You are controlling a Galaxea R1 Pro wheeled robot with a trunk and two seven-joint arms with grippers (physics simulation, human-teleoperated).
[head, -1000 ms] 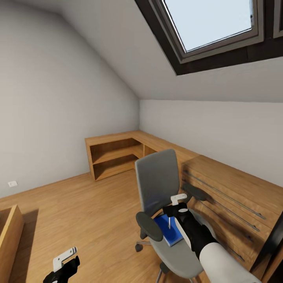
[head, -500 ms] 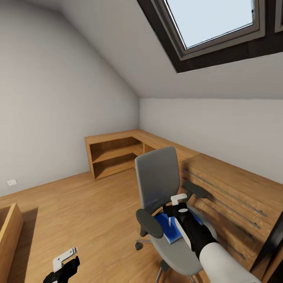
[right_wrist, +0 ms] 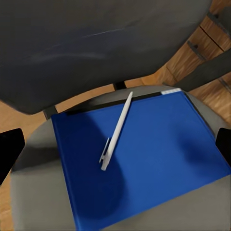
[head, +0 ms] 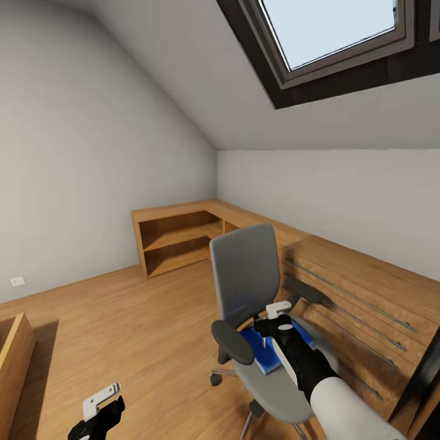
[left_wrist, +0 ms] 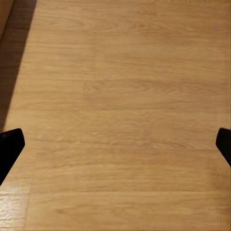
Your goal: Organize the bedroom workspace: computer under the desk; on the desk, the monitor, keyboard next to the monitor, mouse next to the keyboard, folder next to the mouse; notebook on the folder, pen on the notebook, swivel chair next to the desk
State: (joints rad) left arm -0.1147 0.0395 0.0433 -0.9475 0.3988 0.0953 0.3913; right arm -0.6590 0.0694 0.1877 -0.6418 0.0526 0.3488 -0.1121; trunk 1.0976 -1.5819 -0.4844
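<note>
The swivel chair (head: 244, 275) stands in the bedroom, with a grey seat and tall back and black armrests. On its seat lies the bright-blue folder (head: 264, 357) (right_wrist: 144, 154), and a pale slim pen (right_wrist: 117, 131) rests across it. My right gripper (head: 270, 330) (right_wrist: 115, 147) hovers just above the folder, open, with its fingertips wide at either side. My left gripper (head: 101, 408) (left_wrist: 115, 144) hangs open low over bare wood floor (left_wrist: 120, 96), well left of the chair. The computer, monitor, keyboard, mouse and notebook are out of view.
Low light-wood shelving (head: 177, 238) runs along the far corner, and wooden drawers with long rails (head: 354, 305) sit right behind the chair. A wooden bed edge (head: 15, 360) is at the left. A dark panel (head: 428, 379) cuts the lower right edge. A skylight (head: 330, 36) is overhead.
The whole picture has drifted slightly upward, so the camera moved. Both arms keep their poses, and the folder and pen stay on the seat.
</note>
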